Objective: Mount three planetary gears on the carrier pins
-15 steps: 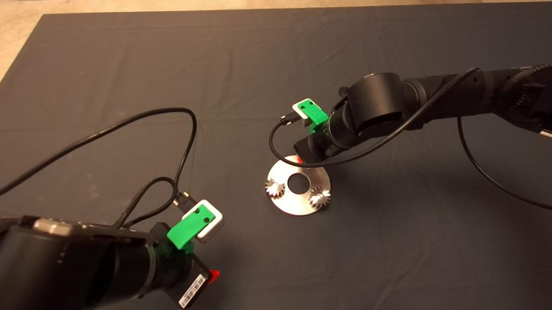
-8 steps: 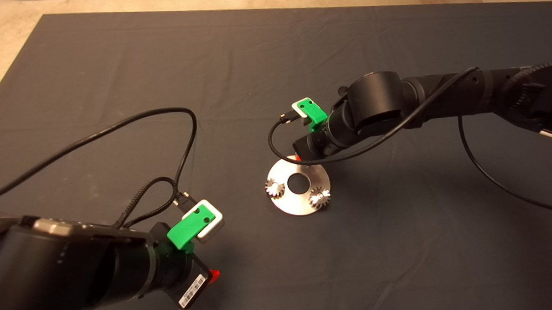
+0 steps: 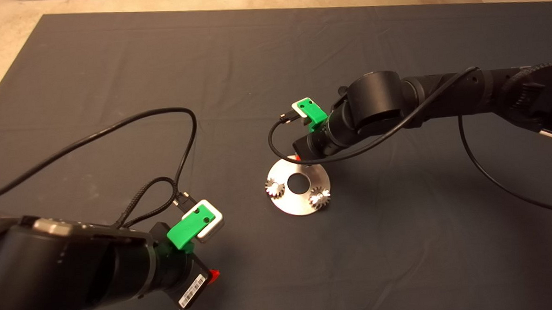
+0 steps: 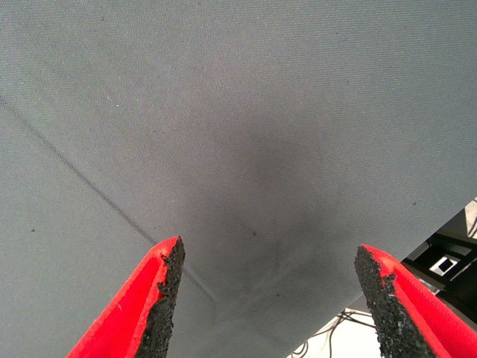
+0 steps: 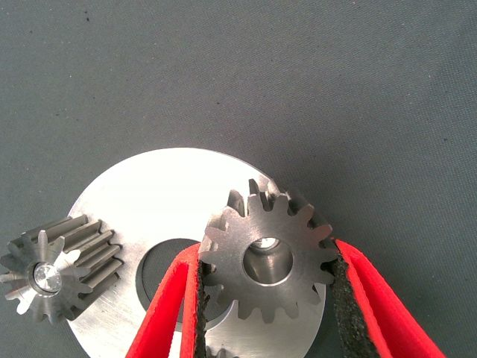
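The silver disc (image 3: 293,202) lies mid-mat with two planetary gears (image 3: 275,188) (image 3: 320,197) seated on carrier pins. My right gripper (image 3: 299,159) hangs over the disc's far edge. In the right wrist view this gripper (image 5: 267,253) is shut on the third gear (image 5: 298,287), held flat just above the disc (image 5: 149,201). A silver glint shows through its bore; the pin under it is otherwise hidden. One seated gear (image 5: 67,253) shows beside it with its pin top (image 5: 46,277) in the bore. My left gripper (image 3: 207,279) is open and empty, low over bare mat (image 4: 270,253) at the front left.
Black cables loop from both wrists, one (image 3: 182,131) over the mat's left half, one (image 3: 275,145) beside the disc. The mat's near edge and floor clutter (image 4: 447,265) show in the left wrist view. A beige floor (image 3: 0,27) borders the mat at the far left.
My right wrist has stayed in place, still holding the gear over the disc. The left arm and both seated gears have not moved.
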Available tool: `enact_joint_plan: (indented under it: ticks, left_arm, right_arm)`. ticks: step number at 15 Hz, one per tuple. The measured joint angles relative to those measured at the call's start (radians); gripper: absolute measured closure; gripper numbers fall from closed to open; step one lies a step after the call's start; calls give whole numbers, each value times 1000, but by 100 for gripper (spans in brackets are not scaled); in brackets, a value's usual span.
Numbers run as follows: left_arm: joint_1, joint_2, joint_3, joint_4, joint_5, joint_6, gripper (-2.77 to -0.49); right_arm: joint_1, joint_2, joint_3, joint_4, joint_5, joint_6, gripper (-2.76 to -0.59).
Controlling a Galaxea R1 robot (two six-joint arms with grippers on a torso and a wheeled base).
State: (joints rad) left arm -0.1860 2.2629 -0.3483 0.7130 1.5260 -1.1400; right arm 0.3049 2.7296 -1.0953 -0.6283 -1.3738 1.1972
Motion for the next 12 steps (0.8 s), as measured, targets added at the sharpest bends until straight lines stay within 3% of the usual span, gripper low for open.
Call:
enact_joint_plan:
  ticks: [7,12]
  left_arm:
    - [0,0,0,0,0,3,-160]
    - [0,-3,0,0,0,3,-160]
  right_arm:
    - [-6,4,-14,4,6,0,-89]
    - [-6,27,-29,4,-3,-15,-89]
